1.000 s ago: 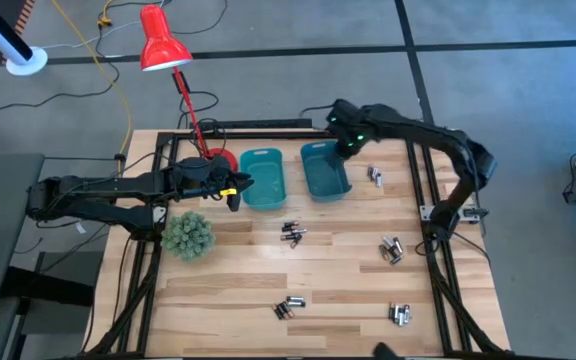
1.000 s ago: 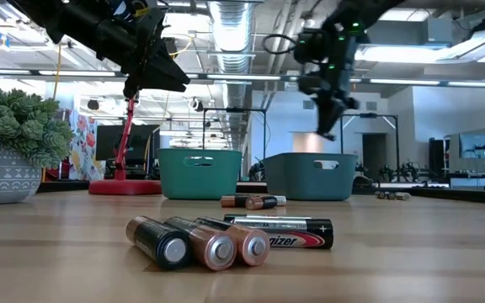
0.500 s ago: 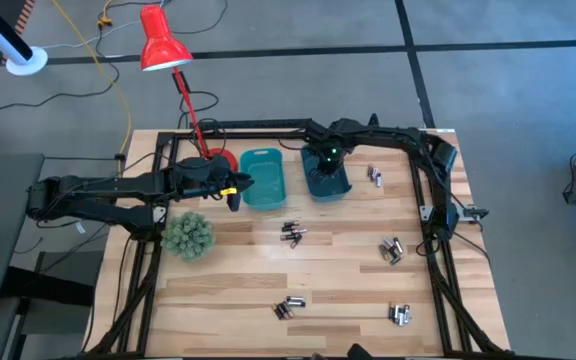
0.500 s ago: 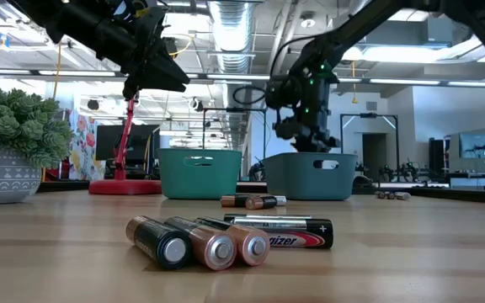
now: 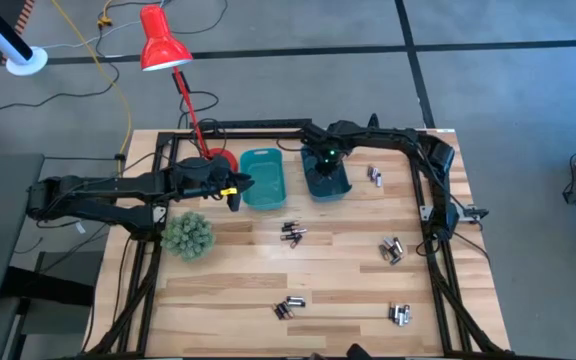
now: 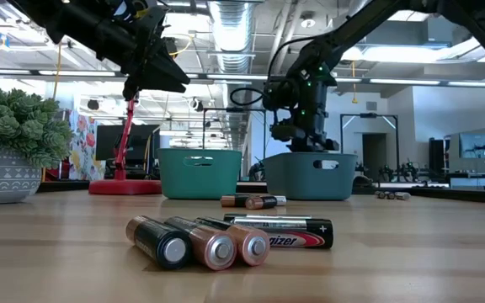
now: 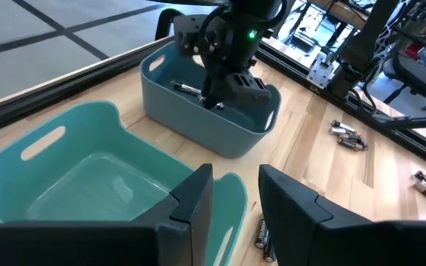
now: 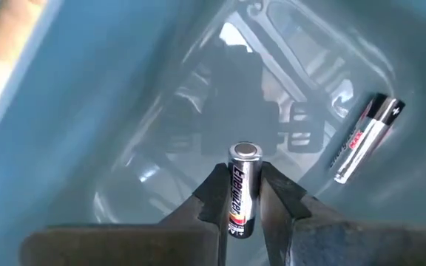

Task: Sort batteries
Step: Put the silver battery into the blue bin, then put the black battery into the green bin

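Battery (image 8: 242,188) between right hand (image 8: 242,193) fingers, low inside darker bin (image 5: 326,174).

the word "energizer" runs along the battery (image 8: 242,188) seen upright between the right claw's (image 8: 241,193) fingers in the right wrist view. in the low view, the letters "izer" and a plus sign show on the black battery (image 6: 280,230) lying on the bench (image 6: 394,261). nothing else is legible.

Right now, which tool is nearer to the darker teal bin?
Right. The right tool is inside the darker teal bin; the left tool hovers beside the lighter bin.
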Robot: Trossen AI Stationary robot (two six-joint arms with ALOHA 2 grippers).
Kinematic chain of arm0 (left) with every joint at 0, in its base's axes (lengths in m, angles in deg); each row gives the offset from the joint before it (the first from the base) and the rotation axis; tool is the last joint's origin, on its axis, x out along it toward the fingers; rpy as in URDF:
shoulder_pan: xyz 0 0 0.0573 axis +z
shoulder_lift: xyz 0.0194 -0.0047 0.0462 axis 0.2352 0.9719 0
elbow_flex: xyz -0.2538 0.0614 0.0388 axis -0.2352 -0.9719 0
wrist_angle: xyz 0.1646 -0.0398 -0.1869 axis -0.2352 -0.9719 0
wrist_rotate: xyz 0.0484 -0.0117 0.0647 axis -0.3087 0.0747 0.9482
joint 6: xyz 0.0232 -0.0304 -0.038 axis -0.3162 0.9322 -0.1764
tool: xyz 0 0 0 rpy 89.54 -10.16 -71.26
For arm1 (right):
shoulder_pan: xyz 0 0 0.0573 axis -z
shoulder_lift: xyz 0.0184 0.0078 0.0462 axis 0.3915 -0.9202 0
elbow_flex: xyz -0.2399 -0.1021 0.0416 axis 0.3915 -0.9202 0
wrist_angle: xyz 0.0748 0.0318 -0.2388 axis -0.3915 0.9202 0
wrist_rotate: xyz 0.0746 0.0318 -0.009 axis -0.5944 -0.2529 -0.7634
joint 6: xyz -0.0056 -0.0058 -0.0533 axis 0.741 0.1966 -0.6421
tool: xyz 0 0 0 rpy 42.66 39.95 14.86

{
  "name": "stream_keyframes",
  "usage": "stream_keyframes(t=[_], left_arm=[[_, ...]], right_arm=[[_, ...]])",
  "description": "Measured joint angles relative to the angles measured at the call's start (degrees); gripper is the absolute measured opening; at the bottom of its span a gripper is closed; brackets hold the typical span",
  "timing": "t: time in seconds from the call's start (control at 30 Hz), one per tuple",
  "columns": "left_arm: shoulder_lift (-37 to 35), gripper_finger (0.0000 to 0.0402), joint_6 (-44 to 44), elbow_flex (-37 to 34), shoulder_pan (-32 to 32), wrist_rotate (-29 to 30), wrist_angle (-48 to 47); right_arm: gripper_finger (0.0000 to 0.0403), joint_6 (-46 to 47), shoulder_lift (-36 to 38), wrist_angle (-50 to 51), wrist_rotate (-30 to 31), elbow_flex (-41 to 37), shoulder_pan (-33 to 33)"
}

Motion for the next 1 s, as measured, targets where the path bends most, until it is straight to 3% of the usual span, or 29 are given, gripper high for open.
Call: stream_keyframes(t=[0.17, 0.33, 0.6, 0.8, 1.0], left_arm=[[0.2, 0.0140, 0.0, 0.0, 0.0, -0.1, -1.3], [0.3, 0.0173, -0.2, 0.0, 0.0, 0.0, -2.8], [0.2, 0.0175, -6.5, 0.0, 0.0, 1.0, -2.8], [0.2, 0.0175, -10.2, 0.0, 0.0, 1.0, -2.8], [0.2, 0.0175, -13.8, 0.0, 0.0, 1.0, -2.8]], right_arm=[[0.0081, 0.1, 0.0, 0.2, 0.0, 0.0, 0.1], [0.0121, 0.1, 0.0, 0.0, 0.0, 0.0, 0.1], [0.0191, 1.5, 0.0, 1.6, 0.0, 0.8, 0.5], [0.0196, 1.6, 1.4, 5.8, 0.0, 4.2, 0.5], [0.0190, 2.0, 9.1, 5.4, 0.0, 4.4, -0.8]])
